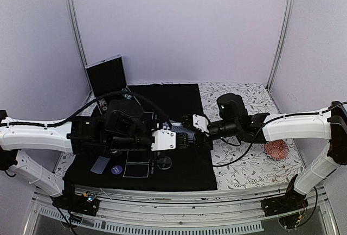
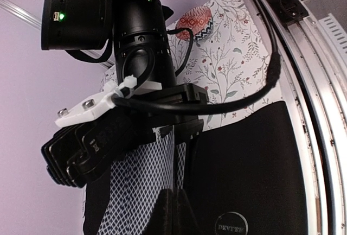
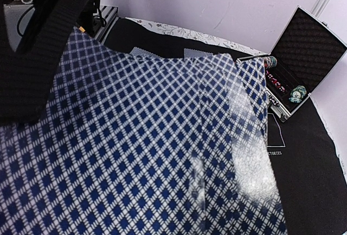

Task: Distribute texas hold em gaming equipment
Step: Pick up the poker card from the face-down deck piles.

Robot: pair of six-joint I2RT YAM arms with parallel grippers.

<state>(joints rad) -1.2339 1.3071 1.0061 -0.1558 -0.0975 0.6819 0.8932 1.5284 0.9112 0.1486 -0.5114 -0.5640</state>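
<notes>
- Lattice-backed playing cards (image 3: 162, 153) fill my right wrist view, backs toward the lens, slightly fanned, with glare across them.
- My right claw (image 1: 192, 128) grips that stack above the middle of the black mat (image 1: 179, 96).
- My left claw (image 2: 172, 210) is closed, pinching the lower edge of the cards and meeting the right claw nose to nose.
- 1 single card (image 1: 100, 164) lies flat near the mat's near left corner, with a purple-blue disc (image 1: 116, 170) just beside it.
- 1 clear disc (image 1: 164, 163) sits by the mat's near edge.
- Some striped poker chips (image 3: 297, 91) rest in the open case (image 1: 107, 75) at the mat's far left corner.
- Off the mat, a reddish dish (image 1: 278, 150) stands toward the right edge of the tabletop (image 1: 244, 175).
</notes>
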